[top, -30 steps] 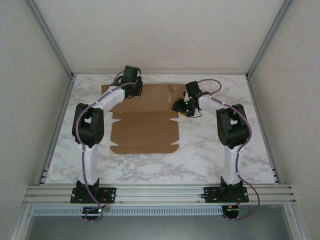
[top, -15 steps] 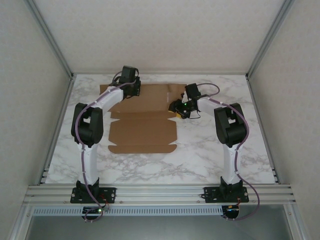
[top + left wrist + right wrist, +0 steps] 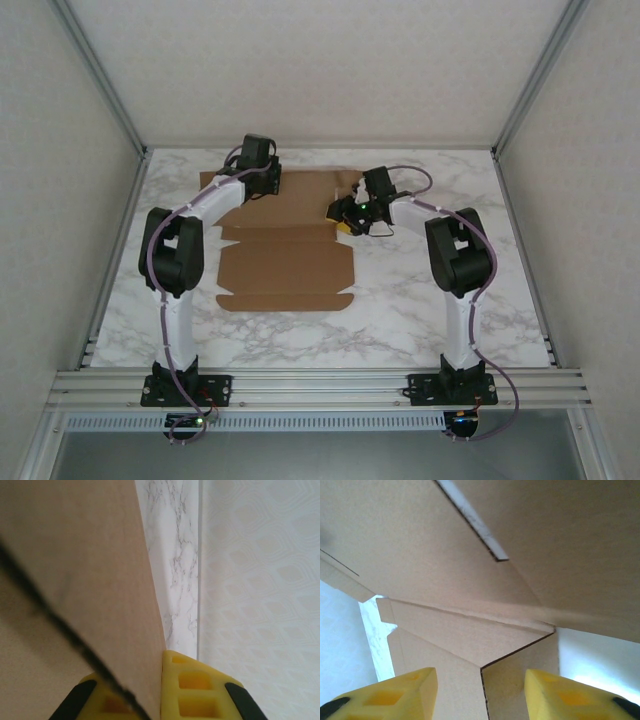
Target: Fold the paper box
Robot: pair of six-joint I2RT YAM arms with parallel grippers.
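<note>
The paper box [image 3: 285, 262] is a brown die-cut cardboard sheet lying mostly flat on the marble table, with its far panel [image 3: 305, 188] raised. My left gripper [image 3: 263, 181] is near the middle of that panel's far edge. In the left wrist view the left gripper [image 3: 160, 692] is shut on the cardboard edge [image 3: 100, 580], which is pinched between the yellow fingers [image 3: 200, 687]. My right gripper [image 3: 341, 214] hovers at the sheet's right side, open. In the right wrist view a flap's cut edge [image 3: 482, 690] stands between the separated yellow fingers [image 3: 395, 695], untouched by them.
The marble table [image 3: 420, 310] is bounded by aluminium frame rails [image 3: 320, 385] at the near edge and posts [image 3: 110, 110] at the sides. The back wall [image 3: 260, 580] stands just beyond the cardboard's far edge.
My right gripper has moved left, further in over the cardboard's right side. The left gripper keeps its hold near the middle of the far edge, and the sheet has shifted slightly left.
</note>
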